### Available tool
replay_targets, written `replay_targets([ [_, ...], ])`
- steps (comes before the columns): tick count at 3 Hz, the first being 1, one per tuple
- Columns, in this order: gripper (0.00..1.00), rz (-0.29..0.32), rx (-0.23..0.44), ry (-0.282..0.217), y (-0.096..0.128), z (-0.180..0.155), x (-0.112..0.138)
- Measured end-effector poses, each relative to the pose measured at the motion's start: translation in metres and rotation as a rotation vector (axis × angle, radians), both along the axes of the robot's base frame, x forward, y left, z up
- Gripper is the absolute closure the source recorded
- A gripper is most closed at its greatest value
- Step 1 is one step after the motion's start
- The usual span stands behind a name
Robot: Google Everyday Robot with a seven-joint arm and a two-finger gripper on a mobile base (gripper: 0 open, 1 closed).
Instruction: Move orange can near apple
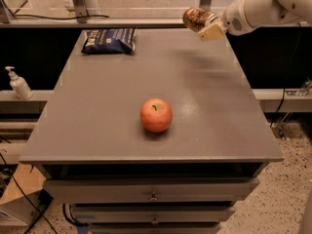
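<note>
The red-orange apple [156, 115] sits on the grey table [97, 111], a little in front of its middle. The orange can [195, 18] is held in the air above the table's far right corner, lying sideways. My gripper [204, 25] reaches in from the upper right on a white arm and is shut on the can. The can is well above the tabletop and far behind and to the right of the apple.
A dark blue chip bag [109, 40] lies at the table's far left. A soap dispenser [19, 84] stands on a shelf left of the table. Drawers [153, 191] are below the front edge. Cables hang at the right.
</note>
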State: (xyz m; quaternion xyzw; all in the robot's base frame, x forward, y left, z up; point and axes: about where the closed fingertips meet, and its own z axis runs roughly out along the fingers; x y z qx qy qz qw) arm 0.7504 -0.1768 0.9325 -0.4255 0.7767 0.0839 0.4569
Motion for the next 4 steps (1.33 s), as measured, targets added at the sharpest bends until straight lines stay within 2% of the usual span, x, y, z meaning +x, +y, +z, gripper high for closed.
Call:
replay_targets([
  [1, 1.00, 0.052, -0.048, 0.022, 0.010, -0.006, -0.013],
  [2, 1.00, 0.097, -0.065, 0.031, 0.016, -0.001, -0.051],
  [3, 1.00, 0.179, -0.035, 0.077, 0.029, -0.017, -0.104],
  [4, 1.00, 0.271, 0.035, 0.129, 0.046, -0.035, -0.149],
])
